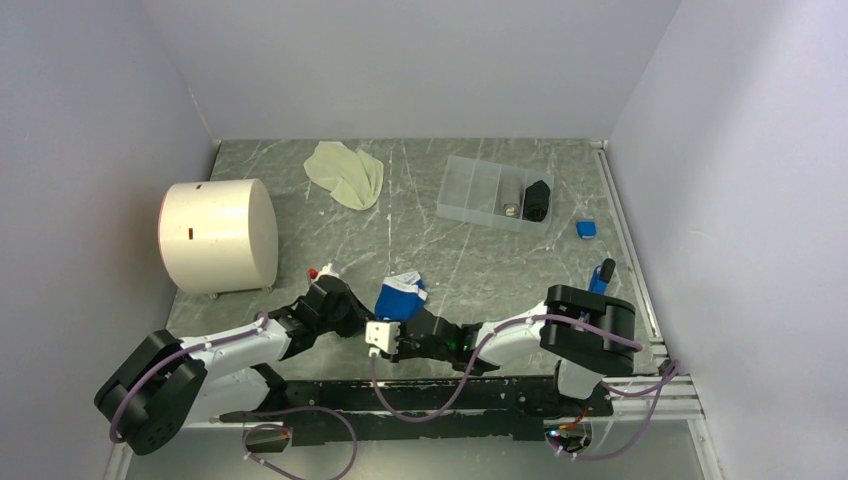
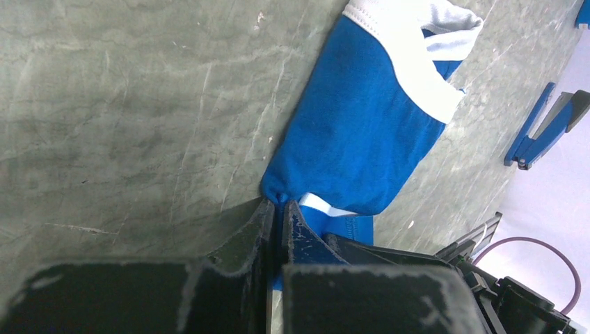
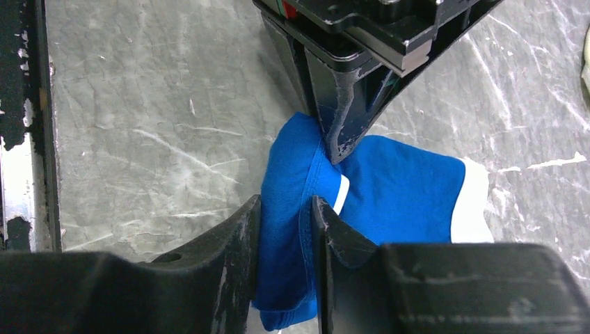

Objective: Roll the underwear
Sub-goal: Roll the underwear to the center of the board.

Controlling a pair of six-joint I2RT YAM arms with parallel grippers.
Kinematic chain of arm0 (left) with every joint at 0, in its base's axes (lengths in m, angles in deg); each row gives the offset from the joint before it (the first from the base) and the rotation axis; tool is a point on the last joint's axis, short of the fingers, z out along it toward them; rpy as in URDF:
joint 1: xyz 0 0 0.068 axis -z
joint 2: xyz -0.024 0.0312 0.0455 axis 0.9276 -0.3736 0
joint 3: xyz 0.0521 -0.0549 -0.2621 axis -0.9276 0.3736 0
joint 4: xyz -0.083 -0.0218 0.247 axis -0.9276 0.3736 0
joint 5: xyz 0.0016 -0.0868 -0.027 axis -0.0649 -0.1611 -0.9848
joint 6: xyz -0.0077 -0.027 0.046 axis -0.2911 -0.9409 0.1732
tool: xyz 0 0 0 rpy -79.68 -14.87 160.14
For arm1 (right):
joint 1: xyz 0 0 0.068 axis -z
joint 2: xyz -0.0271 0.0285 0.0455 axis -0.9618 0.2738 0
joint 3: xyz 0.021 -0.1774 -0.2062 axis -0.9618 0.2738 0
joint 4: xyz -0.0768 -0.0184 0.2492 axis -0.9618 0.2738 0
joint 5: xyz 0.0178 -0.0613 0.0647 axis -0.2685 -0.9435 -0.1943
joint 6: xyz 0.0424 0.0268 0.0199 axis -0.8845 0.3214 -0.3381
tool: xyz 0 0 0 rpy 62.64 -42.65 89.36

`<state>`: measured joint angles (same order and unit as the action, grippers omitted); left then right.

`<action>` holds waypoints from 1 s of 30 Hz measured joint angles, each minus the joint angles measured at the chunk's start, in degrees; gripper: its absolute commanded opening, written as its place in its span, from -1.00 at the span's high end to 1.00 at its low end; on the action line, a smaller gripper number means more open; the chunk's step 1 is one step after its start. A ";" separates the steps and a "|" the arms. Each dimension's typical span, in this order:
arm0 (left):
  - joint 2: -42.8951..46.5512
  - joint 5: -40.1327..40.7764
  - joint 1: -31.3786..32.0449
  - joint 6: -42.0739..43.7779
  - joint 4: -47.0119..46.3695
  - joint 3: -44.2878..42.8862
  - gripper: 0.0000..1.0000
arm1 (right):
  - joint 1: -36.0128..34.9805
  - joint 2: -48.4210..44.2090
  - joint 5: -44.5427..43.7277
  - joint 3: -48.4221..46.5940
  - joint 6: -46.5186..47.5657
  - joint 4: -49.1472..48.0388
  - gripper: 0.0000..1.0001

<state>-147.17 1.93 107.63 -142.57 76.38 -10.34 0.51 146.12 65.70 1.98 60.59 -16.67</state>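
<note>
The royal blue underwear (image 1: pixel 400 297) with white edging lies bunched on the marble table near the front middle. My left gripper (image 2: pixel 280 203) is shut on its near corner; the blue cloth (image 2: pixel 362 132) spreads away from the fingers. My right gripper (image 3: pixel 286 209) is part open around a fold of the same cloth (image 3: pixel 396 181), close beside the left gripper's fingers (image 3: pixel 341 125). In the top view the left gripper (image 1: pixel 350 305) and right gripper (image 1: pixel 392 328) meet at the garment. The cream-yellow underwear (image 1: pixel 345 172) lies crumpled at the back.
A white cylinder (image 1: pixel 218 235) stands at the left. A clear divided tray (image 1: pixel 470 190) holding a black item (image 1: pixel 537 200) sits at the back right. A small blue block (image 1: pixel 586 229) lies near the right wall. A metal rail (image 1: pixel 625 240) runs along the right edge.
</note>
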 measured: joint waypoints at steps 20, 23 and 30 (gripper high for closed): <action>-0.31 -0.48 0.00 0.20 0.87 -0.74 0.34 | 0.98 -0.22 -0.50 2.43 -3.82 -3.30 0.93; 1.11 -0.37 -0.35 -0.11 2.43 -0.74 0.01 | 4.13 -0.72 5.22 2.49 -7.74 -3.32 0.97; 9.29 -0.42 -3.26 -0.35 4.33 0.90 -0.24 | 15.02 1.44 25.97 1.60 -24.74 -5.86 1.00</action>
<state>-137.88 1.52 104.38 -142.92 80.71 -9.44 15.52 147.56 91.66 3.57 35.85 -22.53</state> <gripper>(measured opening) 0.607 0.138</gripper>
